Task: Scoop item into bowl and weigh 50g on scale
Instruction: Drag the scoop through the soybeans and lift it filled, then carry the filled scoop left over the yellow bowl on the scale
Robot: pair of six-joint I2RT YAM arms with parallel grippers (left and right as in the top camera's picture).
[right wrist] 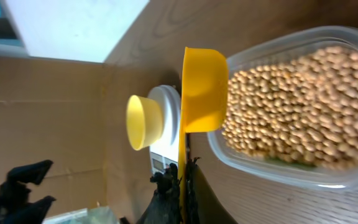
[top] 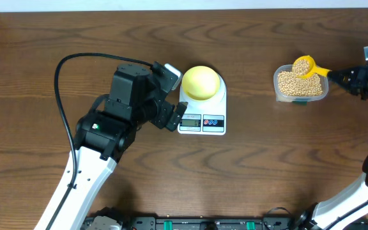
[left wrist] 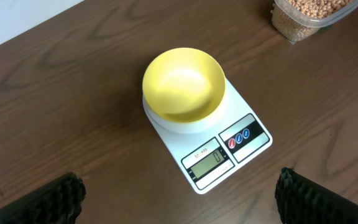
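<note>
The pale yellow bowl [top: 201, 82] [left wrist: 182, 84] stands empty on the white scale [top: 202, 121] [left wrist: 229, 146]. My left gripper [top: 173, 96] [left wrist: 182, 208] hovers at the scale's left front edge, open, with nothing between its fingers [left wrist: 51, 199]. Tan beans [top: 297, 83] [right wrist: 297, 99] fill a clear tub [top: 301, 88] [right wrist: 319, 174] at the right. My right gripper [top: 340, 75] [right wrist: 184, 186] is shut on the handle of the yellow scoop [top: 304, 66] [right wrist: 202, 90]. The scoop's cup holds beans and sits over the tub's far right part. The bowl [right wrist: 143, 121] and scale [right wrist: 163, 146] show beyond the scoop.
A black cable [top: 66, 83] loops over the table left of the left arm. The table's back edge meets a white wall [left wrist: 17, 18]. Bare wood lies between the scale and the tub. The left arm [right wrist: 23, 186] shows dark at the lower left of the right wrist view.
</note>
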